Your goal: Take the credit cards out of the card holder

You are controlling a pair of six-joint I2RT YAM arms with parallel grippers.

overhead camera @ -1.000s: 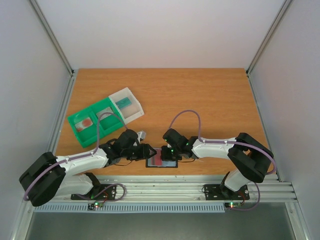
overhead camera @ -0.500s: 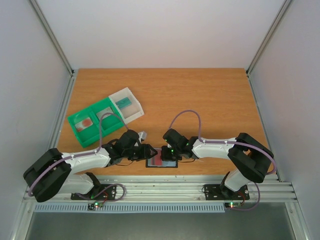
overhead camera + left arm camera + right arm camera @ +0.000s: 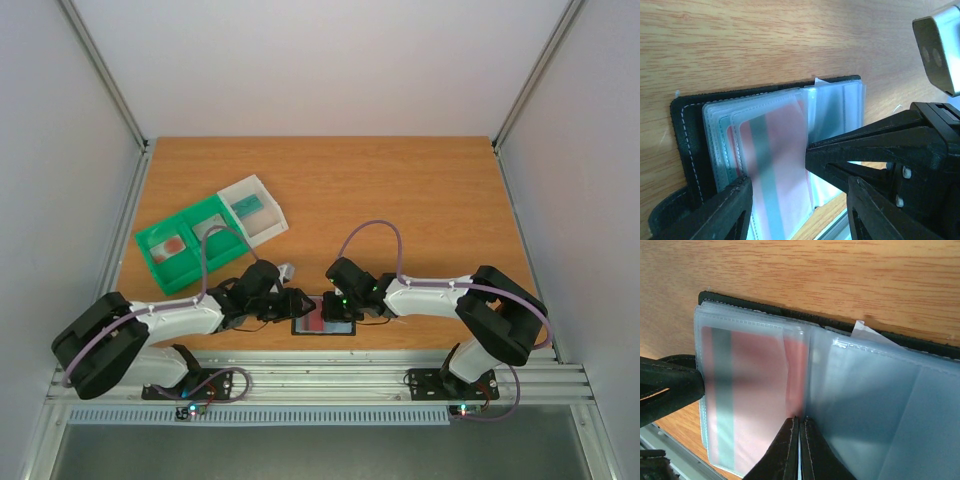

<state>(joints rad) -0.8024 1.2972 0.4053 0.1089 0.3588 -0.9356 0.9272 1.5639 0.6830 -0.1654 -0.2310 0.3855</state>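
The black card holder (image 3: pixel 345 329) lies open near the table's front edge, its clear sleeves fanned out (image 3: pixel 690 135) (image 3: pixel 740 302). A red-pink credit card (image 3: pixel 775 160) with a grey-teal stripe sits inside the left-hand sleeve (image 3: pixel 755 385) (image 3: pixel 314 318). My left gripper (image 3: pixel 297 303) is open, its fingers (image 3: pixel 735 207) straddling that sleeve's near edge (image 3: pixel 799 190), nothing pinched. My right gripper (image 3: pixel 799 421) is shut, its tips resting on the sleeves at the fold beside the card (image 3: pixel 810 152) (image 3: pixel 335 310).
A green-and-white sorting tray (image 3: pixel 160 262) stands at the back left, with a teal card (image 3: pixel 247 207) in its white compartment and a red-pink card (image 3: pixel 175 245) in a green one. The table's metal front rail (image 3: pixel 330 375) runs just below the holder.
The left arm's elbow has swung a little to the right. Both grippers and the holder stay where they were.
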